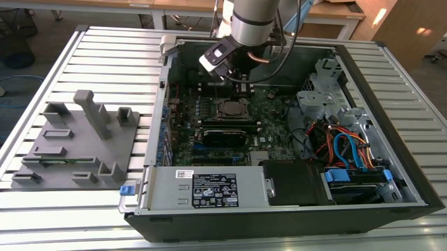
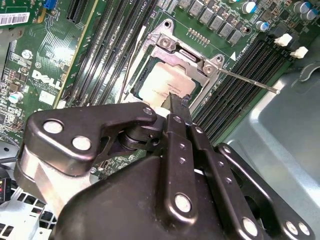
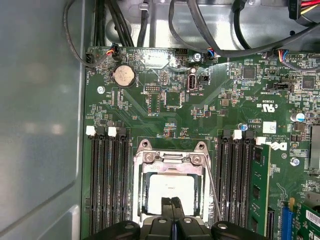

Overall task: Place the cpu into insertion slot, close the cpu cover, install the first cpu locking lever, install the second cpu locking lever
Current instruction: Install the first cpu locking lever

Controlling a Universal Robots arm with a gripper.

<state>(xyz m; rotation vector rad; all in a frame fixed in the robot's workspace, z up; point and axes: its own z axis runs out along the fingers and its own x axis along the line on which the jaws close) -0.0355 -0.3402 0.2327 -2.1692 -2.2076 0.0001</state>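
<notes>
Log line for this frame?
cpu: in insertion slot; cpu cover: down; locking lever: angled out; end effector: shut, over cpu

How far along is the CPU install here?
Not finished: the cpu sits in the slot, and the cover looks lowered over it. In hand: the shut pincer, holding nothing, hangs at the cover's edge. Left: one lever sticks out unlatched; the other's state I can't tell.

slatted metal table (image 1: 112,57), open computer case (image 1: 279,224) on it, grey fixture tray (image 1: 80,147) beside
</notes>
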